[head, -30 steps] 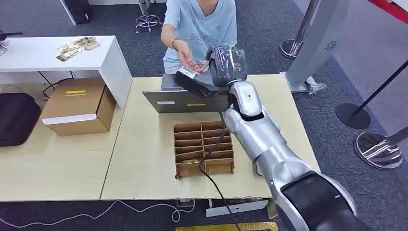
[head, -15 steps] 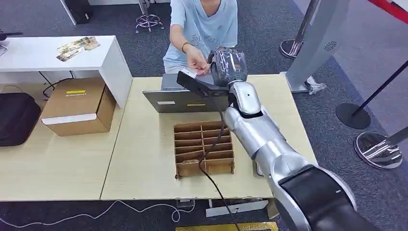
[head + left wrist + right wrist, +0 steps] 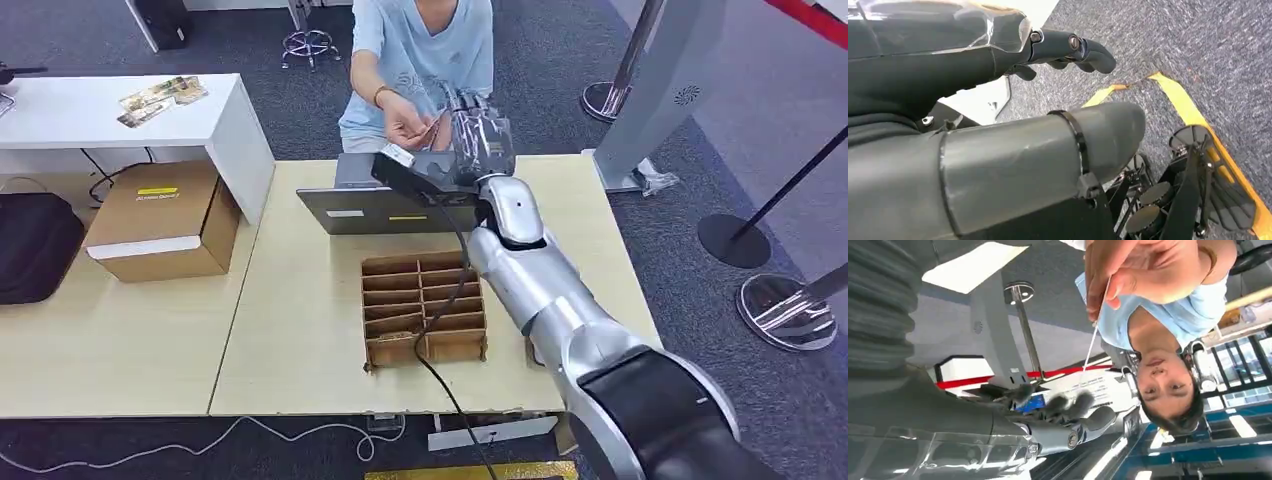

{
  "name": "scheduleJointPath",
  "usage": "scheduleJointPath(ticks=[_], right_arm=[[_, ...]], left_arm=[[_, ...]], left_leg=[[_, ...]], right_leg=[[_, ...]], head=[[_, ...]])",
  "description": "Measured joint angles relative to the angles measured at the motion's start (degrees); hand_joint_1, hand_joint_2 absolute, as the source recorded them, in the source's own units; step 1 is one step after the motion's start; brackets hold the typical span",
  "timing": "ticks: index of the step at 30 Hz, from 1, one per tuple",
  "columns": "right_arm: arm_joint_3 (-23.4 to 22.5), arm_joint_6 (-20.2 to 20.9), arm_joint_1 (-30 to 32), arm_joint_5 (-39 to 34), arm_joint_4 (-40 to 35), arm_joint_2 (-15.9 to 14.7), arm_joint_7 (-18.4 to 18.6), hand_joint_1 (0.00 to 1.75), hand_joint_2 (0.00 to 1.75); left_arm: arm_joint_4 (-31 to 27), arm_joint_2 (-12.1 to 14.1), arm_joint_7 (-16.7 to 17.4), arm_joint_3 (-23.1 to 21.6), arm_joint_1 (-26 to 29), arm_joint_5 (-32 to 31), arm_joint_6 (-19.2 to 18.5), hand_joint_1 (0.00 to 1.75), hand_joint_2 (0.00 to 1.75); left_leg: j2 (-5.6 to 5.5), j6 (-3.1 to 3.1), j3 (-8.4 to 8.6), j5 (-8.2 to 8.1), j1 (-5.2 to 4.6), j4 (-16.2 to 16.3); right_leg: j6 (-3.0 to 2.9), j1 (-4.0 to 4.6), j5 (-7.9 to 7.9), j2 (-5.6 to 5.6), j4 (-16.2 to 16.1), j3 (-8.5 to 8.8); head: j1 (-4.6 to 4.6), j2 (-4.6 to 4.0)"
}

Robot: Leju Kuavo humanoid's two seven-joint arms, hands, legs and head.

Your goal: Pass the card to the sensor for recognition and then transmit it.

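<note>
While a person's hand (image 3: 1143, 270) pinches one card (image 3: 1091, 347), both robot hands hold nothing — right hand (image 3: 470, 135) fingers spread, left hand (image 3: 998, 125) loose.

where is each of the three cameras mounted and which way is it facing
Head view: high on the robot, looking forward and down at the wooden table; the silver right arm reaches toward a person's hand.
Left wrist view: behind the left robot hand, looking down at grey carpet.
Right wrist view: behind the right robot hand, facing the person, who pinches a card.
Shared: head and right wrist views both show the person's hand and the right robot hand.
</note>
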Motion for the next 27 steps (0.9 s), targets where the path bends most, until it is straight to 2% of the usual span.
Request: scheduleJointPath(ticks=[8,14,17,25,27], right_arm=[[-3.24,-5.38,2.06,-1.84,-3.74,-1.16,-0.28,0.00,1.75],[-7.06,-8.40,4.83,-5.36,-9.64,-2.89,-2.84,0.00,1.75],[-9.16,-8.44,6.77,-9.60,-12.90,-3.61,-5.20,0.00,1.75],[-11.76,-8.29,10.00,-10.97,-18.49,-4.79,-5.81,0.00,1.75],[-12.31,-7.68,11.43,-13.76,-20.42,-4.98,-6.68,0.00,1.75]], left_arm=[[0.00,0.07,-0.31,0.00,0.05,1.09,-0.48,0.00,0.00],[0.00,0.04,-0.63,-0.02,0.05,1.66,-0.48,0.00,0.00],[0.00,0.04,-0.66,-0.02,0.09,1.90,-0.81,0.00,0.00],[0.00,-0.02,-0.96,-0.02,0.14,2.12,-1.03,0.00,0.00],[0.00,-0.04,-0.96,-0.04,0.13,2.27,-1.03,0.00,0.00]], left_leg=[[0.00,0.00,-0.01,0.00,0.00,0.01],[0.00,0.00,-0.01,0.00,-0.01,0.02],[-0.01,0.00,-0.01,0.00,0.00,0.02],[0.03,0.00,0.00,0.00,0.00,0.02],[0.02,0.00,0.00,0.00,0.00,0.02]], right_leg=[[0.00,0.00,0.00,0.00,-0.01,-0.02],[0.03,-0.01,0.02,0.01,-0.02,-0.03],[0.03,0.00,0.02,0.00,-0.02,-0.03],[0.03,0.00,0.02,0.04,-0.01,-0.05],[0.03,0.00,0.02,0.02,-0.02,-0.04]], head=[[0.00,0.00],[-0.02,0.00],[-0.02,0.00],[0.00,0.00],[-0.02,0.00]])
